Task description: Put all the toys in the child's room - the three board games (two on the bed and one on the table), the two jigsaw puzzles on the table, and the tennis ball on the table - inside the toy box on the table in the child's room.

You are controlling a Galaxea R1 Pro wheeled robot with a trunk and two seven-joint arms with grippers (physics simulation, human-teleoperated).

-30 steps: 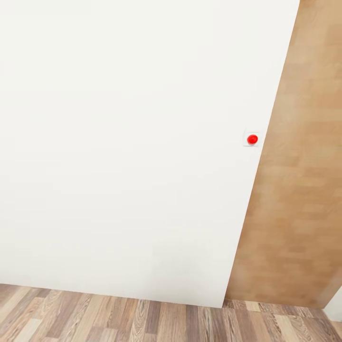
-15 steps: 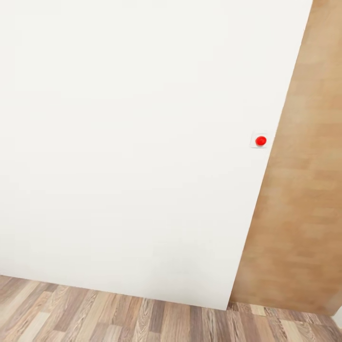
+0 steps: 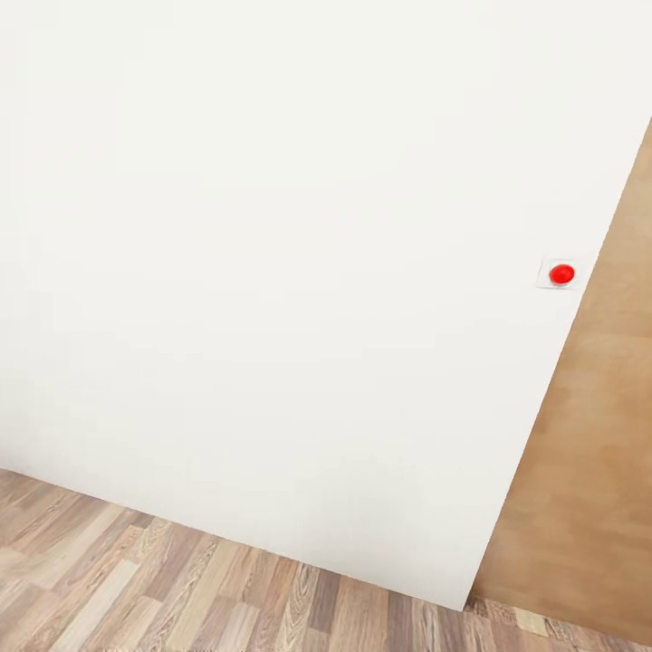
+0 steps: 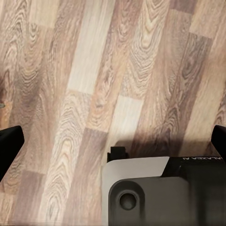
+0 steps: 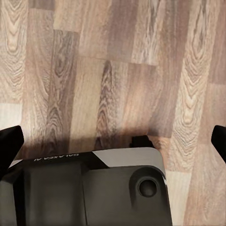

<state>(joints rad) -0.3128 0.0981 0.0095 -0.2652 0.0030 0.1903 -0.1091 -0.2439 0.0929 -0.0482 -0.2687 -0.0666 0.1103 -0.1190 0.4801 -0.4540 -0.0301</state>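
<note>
The head view faces a plain white wall (image 3: 272, 254) at close range, with a small switch plate carrying a red button (image 3: 561, 273) near its right edge. Beside that edge stands a light brown wooden panel (image 3: 598, 471), probably a door or a door frame, though the picture does not settle which. A strip of wood-plank floor (image 3: 136, 589) runs along the bottom.

Both wrist cameras look straight down at the same planking. In the left wrist view the left gripper (image 4: 113, 141) has its dark fingertips at the two side edges of the picture, so its jaws are spread wide with nothing between them; part of the robot's grey and black base (image 4: 160, 193) sits below. The right gripper (image 5: 113, 141) reads the same way in the right wrist view: jaws spread wide, empty, over bare floor (image 5: 113, 61) and the robot's base (image 5: 89, 188).

None of the toys, the toy box, the bed or the bench appear here, so where the board games, jigsaw puzzles and tennis ball currently lie cannot be told. With both arms hanging empty and the robot facing a wall next to what looks like a doorway, my judgement is that it is in transit. How many toys are already boxed cannot be judged from these pictures; at the least, nothing is being carried now.
</note>
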